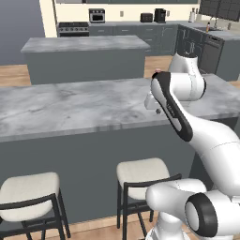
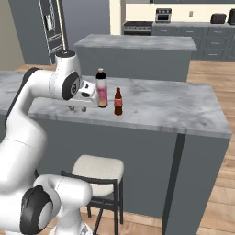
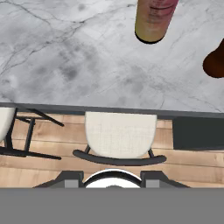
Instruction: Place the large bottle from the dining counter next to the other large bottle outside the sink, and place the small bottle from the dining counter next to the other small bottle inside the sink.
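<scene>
The large bottle [image 2: 101,89], pink fading to orange with a dark neck, stands upright on the dining counter [image 2: 160,108]. Just right of it stands the small bottle [image 2: 118,102], dark brown with a red label. My gripper [image 2: 79,109] hangs over the counter's near edge, left of the large bottle and apart from it, jaws pointing down, open and empty. In the hand view the large bottle's base [image 3: 152,22] is at the top and the small bottle [image 3: 215,63] at the right edge, with the gripper [image 3: 112,179] at the bottom. The sink is at the far top right of the left base view; I cannot make out the other bottles.
Pale-cushioned stools [image 1: 140,173] [image 1: 28,194] stand against the counter's dark base below my gripper. A smaller marble island [image 1: 84,44] lies beyond the counter. Dark cabinets and appliances line the back wall [image 1: 117,18]. Wooden floor runs between them.
</scene>
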